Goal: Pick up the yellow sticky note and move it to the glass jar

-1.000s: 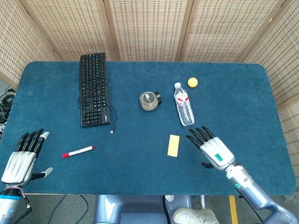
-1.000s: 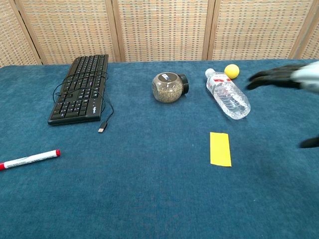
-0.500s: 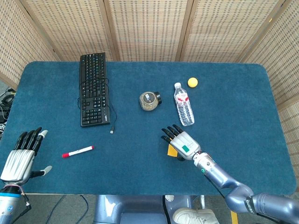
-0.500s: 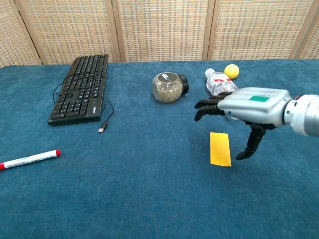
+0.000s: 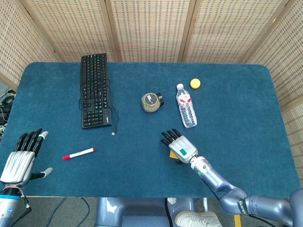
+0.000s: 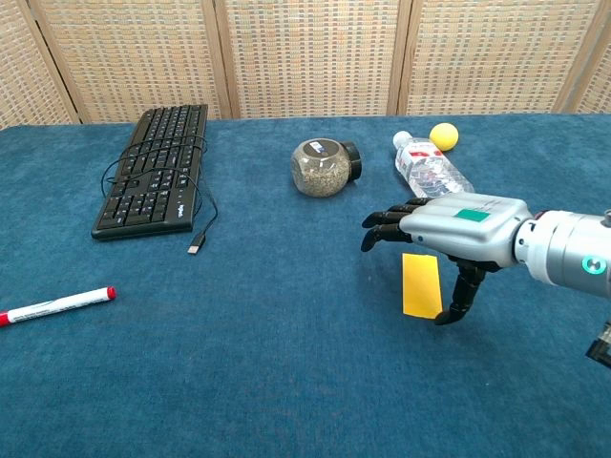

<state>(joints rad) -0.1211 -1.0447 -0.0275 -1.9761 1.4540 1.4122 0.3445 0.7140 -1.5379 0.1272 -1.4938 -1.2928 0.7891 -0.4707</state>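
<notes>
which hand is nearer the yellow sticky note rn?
Right. The right hand hovers over the yellow sticky note, fingers spread, thumb down by its right edge. The left hand hovers above the table's near left corner, left of the marker.

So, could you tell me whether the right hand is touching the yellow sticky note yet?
Cannot tell. In the chest view the right hand hovers over the yellow sticky note, thumb tip at its edge; the head view hides the contact.

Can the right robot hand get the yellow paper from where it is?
Probably yes. The right robot hand hangs open right over the yellow paper, which lies flat on the table with nothing on top. Its thumb already points down beside the paper's edge.
</notes>
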